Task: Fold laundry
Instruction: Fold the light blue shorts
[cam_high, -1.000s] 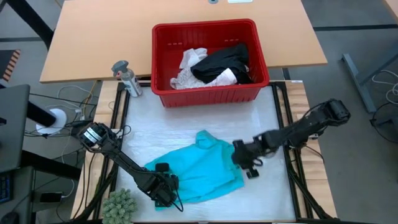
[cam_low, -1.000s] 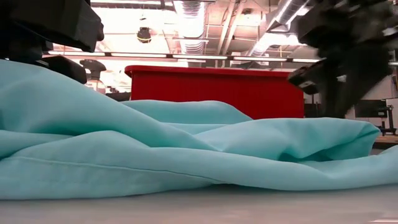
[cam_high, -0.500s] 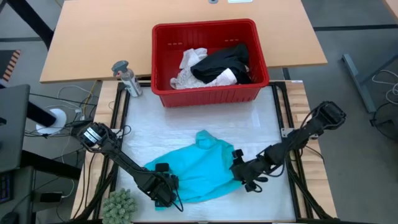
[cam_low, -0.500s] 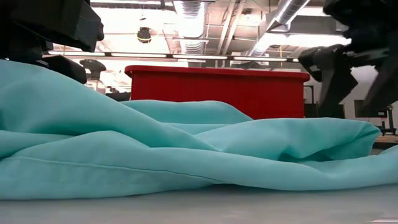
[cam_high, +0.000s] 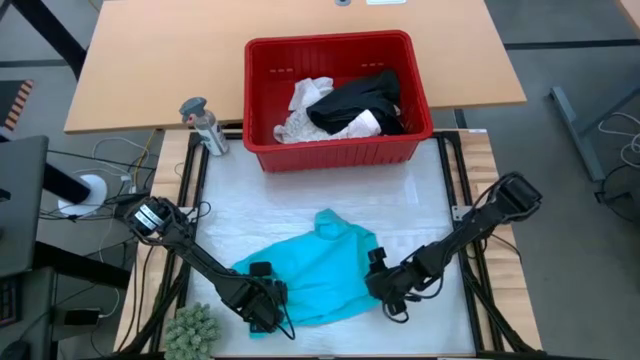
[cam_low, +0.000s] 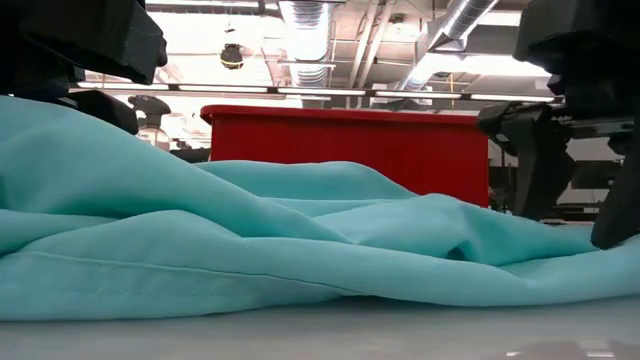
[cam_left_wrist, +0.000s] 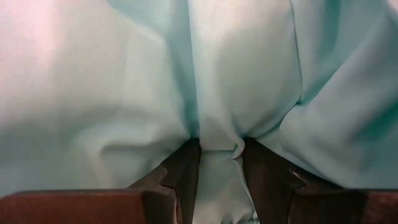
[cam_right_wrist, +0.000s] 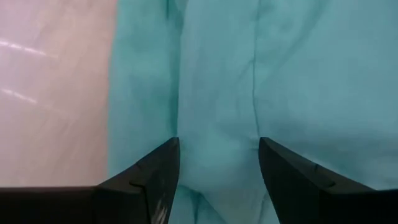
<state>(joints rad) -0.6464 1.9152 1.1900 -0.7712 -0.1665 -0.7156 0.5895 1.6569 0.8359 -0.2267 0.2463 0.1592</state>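
Teal garment, red basket

Even bright overhead light, glaring ceiling lamps in low view, soft close-up wrist views, faint shadows

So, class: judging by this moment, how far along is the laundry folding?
Done: nothing looks folded. The teal garment lies crumpled on the table. In hand: the left claw pinches a bunch of its cloth, and the right claw sits open over its other edge. Left: the black garment and white ones wait in the red basket.
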